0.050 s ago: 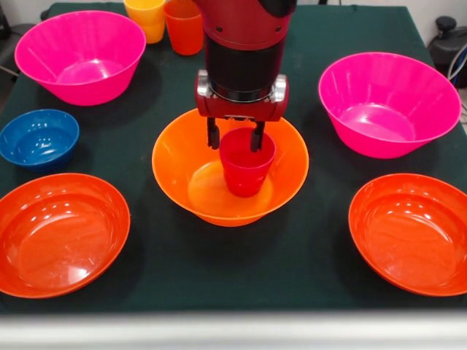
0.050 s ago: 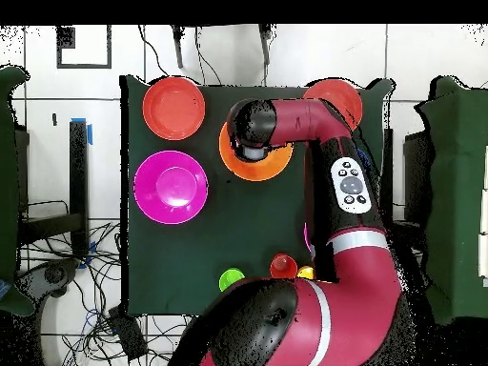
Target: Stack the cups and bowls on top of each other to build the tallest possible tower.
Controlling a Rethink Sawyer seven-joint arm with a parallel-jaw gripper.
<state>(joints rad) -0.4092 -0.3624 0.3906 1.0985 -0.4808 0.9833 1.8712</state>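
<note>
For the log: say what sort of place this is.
Probably a robotics lab: a red robot arm works over a cloth-covered table of plastic bowls, with loose cables on a tiled floor.

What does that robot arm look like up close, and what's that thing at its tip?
The arm is thick and rounded, made of glossy dark red shells with black joints. One black section carries a pale oval panel of buttons, and a white band rings the red shell near the base. At its tip, a black cylinder ends in a red block with silver corners, from which the gripper hangs: two short black fingers.
</note>
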